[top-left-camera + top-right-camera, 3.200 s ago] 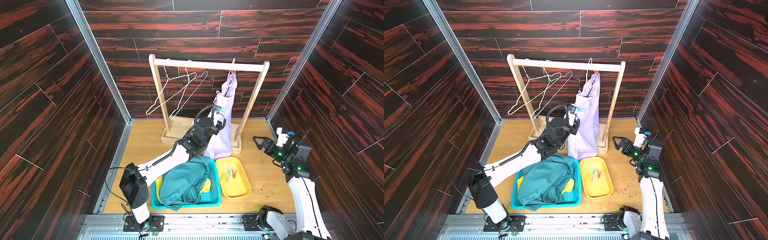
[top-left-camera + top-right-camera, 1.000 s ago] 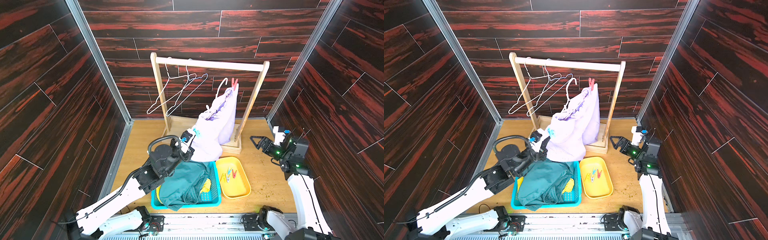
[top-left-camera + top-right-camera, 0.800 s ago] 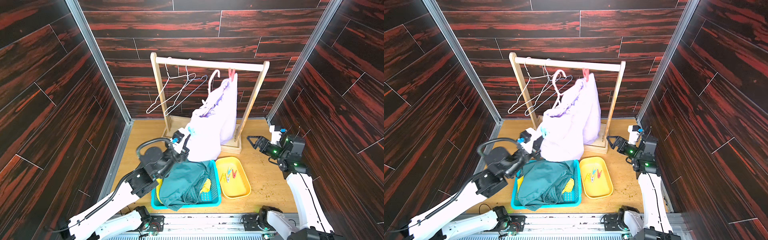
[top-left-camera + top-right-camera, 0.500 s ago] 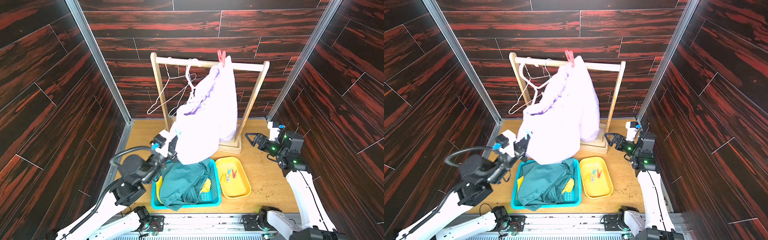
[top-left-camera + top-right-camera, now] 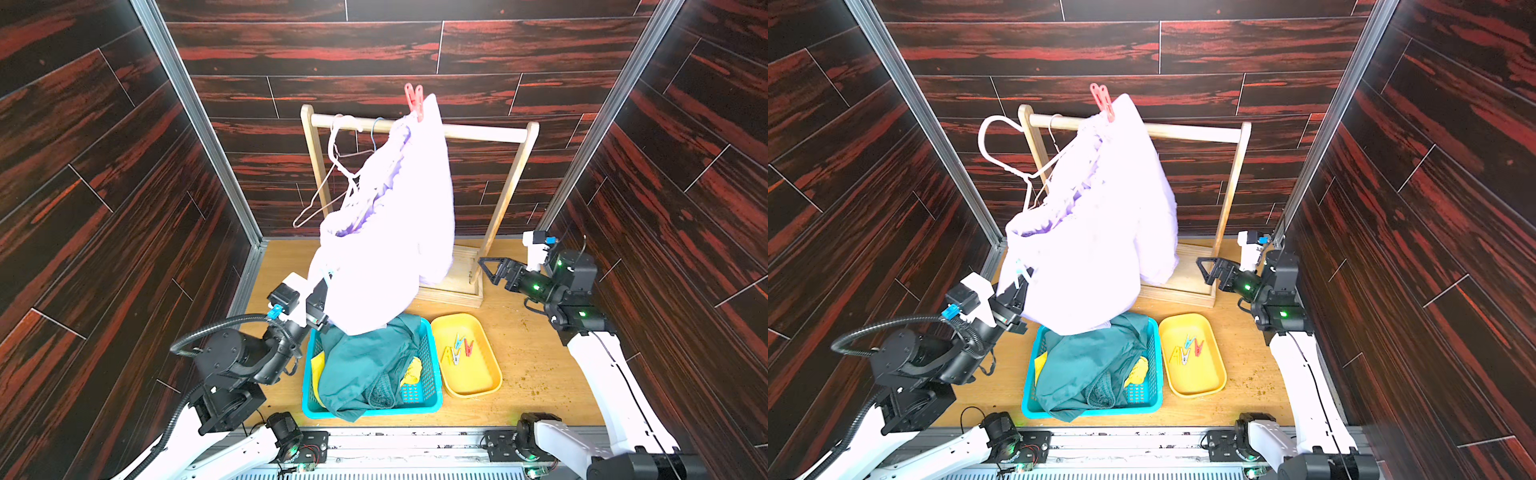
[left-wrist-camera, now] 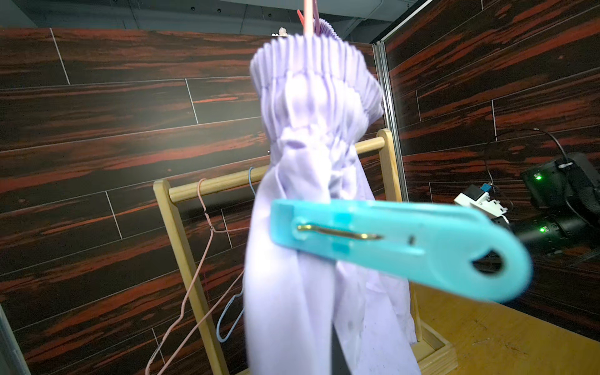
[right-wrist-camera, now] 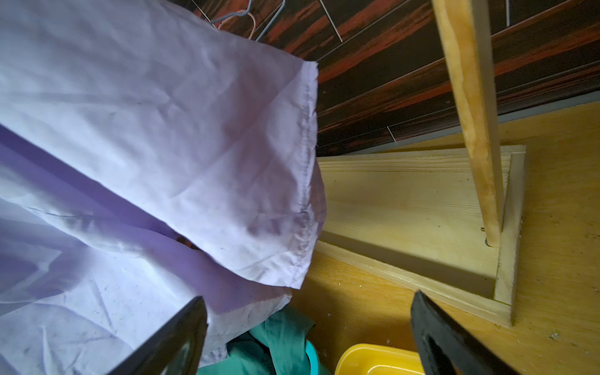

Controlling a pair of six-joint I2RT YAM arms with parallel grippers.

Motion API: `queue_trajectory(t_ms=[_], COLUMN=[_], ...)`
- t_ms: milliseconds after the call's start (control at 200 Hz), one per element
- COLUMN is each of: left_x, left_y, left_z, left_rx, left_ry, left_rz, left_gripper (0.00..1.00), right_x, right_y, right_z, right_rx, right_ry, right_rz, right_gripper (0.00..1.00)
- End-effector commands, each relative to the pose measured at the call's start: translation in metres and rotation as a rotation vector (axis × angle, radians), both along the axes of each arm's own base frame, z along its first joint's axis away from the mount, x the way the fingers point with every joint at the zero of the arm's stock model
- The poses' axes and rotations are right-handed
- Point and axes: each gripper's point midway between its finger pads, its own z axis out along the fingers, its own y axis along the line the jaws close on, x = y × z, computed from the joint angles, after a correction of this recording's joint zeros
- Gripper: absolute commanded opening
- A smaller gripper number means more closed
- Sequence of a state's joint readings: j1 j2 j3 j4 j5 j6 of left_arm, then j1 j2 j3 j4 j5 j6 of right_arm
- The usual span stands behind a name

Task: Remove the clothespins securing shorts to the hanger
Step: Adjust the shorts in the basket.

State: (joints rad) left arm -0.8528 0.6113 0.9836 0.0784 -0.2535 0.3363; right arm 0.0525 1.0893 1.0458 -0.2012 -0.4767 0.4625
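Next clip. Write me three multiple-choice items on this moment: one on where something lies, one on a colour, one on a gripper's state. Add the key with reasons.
1. Where do the dark green shorts lie?
A. clipped on a hanger
B. in the blue basket
C. spread flat on the floor

2. What colour is the clothespin at the top of the lavender shorts?
A. red
B. yellow
C. black

3. The right gripper is:
A. shut on a clothespin
B. shut on fabric
C. open and empty

Key:
1 B, since both top views show the green fabric bunched inside the basket.
2 A, since the peg standing above the waistband is red in both top views.
3 C, since the right wrist view shows its fingers wide apart with nothing between them.
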Motion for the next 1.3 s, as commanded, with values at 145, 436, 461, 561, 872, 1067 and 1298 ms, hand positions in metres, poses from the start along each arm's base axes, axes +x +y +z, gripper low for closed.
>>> queue_trajectory(t_ms=[145, 436, 461, 561, 872, 1067, 1298], left_x=[-0.044, -0.059, -0.062, -0.068, -0.082, -0.082, -0.08], left_y=[0.044, 0.068, 0.07, 0.075, 0.084, 0.07, 0.044], left_z=[0.051, 0.042, 0.042, 0.041, 0.04, 0.029, 0.013], left_rx=[-0.161, -0.199, -0.204, -0.218, -0.219, -0.148, -0.014], left_ry=[-0.156, -0.172, -0.177, -0.19, -0.201, -0.142, -0.019], left_rz=[-0.02, 0.001, -0.002, -0.012, -0.044, -0.099, -0.195], left_gripper=[0.0, 0.0, 0.0, 0.0, 0.0, 0.0, 0.0], right_x=[0.012, 0.018, 0.018, 0.018, 0.009, 0.013, 0.016], right_y=[0.011, 0.018, 0.018, 0.019, 0.03, 0.042, 0.052], right_z=[0.018, 0.052, 0.054, 0.061, 0.052, 0.048, 0.046], right_rx=[-0.009, 0.028, 0.025, 0.02, 0.029, 0.022, 0.01], right_ry=[-0.05, -0.111, -0.117, -0.126, -0.111, -0.105, -0.104], right_rz=[0.018, 0.053, 0.053, 0.059, 0.088, 0.119, 0.137], right_gripper=[0.98, 0.98, 0.98, 0.99, 0.99, 0.98, 0.98])
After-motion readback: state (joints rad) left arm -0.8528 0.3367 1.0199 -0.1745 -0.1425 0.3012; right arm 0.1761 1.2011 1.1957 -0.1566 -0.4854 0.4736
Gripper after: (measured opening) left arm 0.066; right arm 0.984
